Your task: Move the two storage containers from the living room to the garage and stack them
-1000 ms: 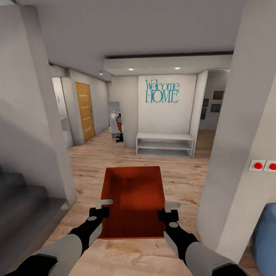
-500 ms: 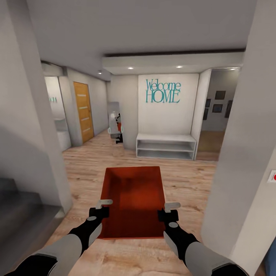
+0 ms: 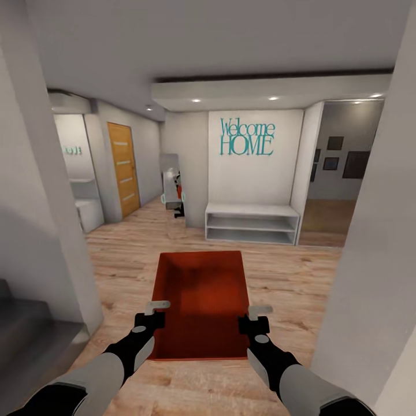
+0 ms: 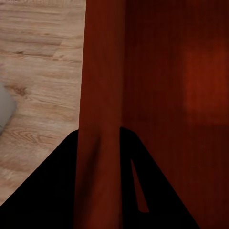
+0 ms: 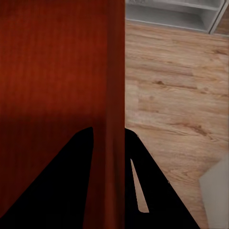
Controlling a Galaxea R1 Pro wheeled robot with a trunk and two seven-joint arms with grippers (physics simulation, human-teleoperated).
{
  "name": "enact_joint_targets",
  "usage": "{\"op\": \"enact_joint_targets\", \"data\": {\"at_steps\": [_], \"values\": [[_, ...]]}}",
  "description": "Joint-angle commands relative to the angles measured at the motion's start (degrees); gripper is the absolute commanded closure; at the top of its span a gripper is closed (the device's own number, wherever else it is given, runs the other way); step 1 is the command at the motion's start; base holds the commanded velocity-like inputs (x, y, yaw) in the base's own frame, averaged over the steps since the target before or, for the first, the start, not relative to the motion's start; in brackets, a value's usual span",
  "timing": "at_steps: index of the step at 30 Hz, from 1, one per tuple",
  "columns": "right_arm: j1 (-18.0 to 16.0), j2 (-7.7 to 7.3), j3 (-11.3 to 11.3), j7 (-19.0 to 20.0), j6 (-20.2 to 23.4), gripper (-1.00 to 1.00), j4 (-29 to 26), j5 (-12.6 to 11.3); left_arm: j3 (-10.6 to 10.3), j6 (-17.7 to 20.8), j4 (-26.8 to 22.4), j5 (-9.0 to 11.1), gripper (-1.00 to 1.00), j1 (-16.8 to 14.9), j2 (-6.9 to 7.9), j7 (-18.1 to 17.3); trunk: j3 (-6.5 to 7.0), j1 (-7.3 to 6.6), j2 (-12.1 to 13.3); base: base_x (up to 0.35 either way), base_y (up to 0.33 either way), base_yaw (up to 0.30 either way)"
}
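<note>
I carry one orange-red open-top storage container (image 3: 202,303) level in front of me, above pale wood-plank flooring. My left gripper (image 3: 155,315) is shut on its left wall and my right gripper (image 3: 252,319) is shut on its right wall. In the left wrist view the thin wall (image 4: 100,143) runs between the two dark fingers (image 4: 57,186). The right wrist view has the other wall (image 5: 112,143) pinched the same way between its fingers (image 5: 152,191).
Ahead stands a low white open shelf (image 3: 252,223) under a "Welcome HOME" wall sign (image 3: 247,137). An orange-brown door (image 3: 122,170) is at the left rear. Grey stairs (image 3: 29,335) lie at my left, a white pillar (image 3: 375,242) at my right. An opening (image 3: 332,185) lies right of the shelf.
The whole view has shifted as I roll forward: the red wall buttons slid out of frame, the stairs moved left. Both grippers keep their hold on the container.
</note>
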Motion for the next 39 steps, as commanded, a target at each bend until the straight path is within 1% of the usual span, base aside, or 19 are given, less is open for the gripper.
{"op": "enact_joint_targets", "data": {"at_steps": [1,27,39], "values": [[0.0,-3.03,-2.5,-2.1,-0.4,1.0,0.2,-1.0,3.3,-1.9,-0.1,1.3,1.0,-0.1,1.47,4.7,-0.01,0.05,0.0,0.324,0.0,0.0],[0.0,-3.03,-2.5,-2.0,-0.5,1.0,0.2,-0.9,3.4,-1.9,-0.2,1.3,1.0,-0.1,1.47,4.7,-0.01,0.05,0.0,0.324,0.0,0.001],[0.0,-3.09,-2.5,-2.0,-0.4,1.0,0.2,-0.9,3.3,-1.9,-0.2,1.3,1.0,-0.1,1.41,4.7,-0.01,0.05,0.0,0.324,0.0,0.236]]}}
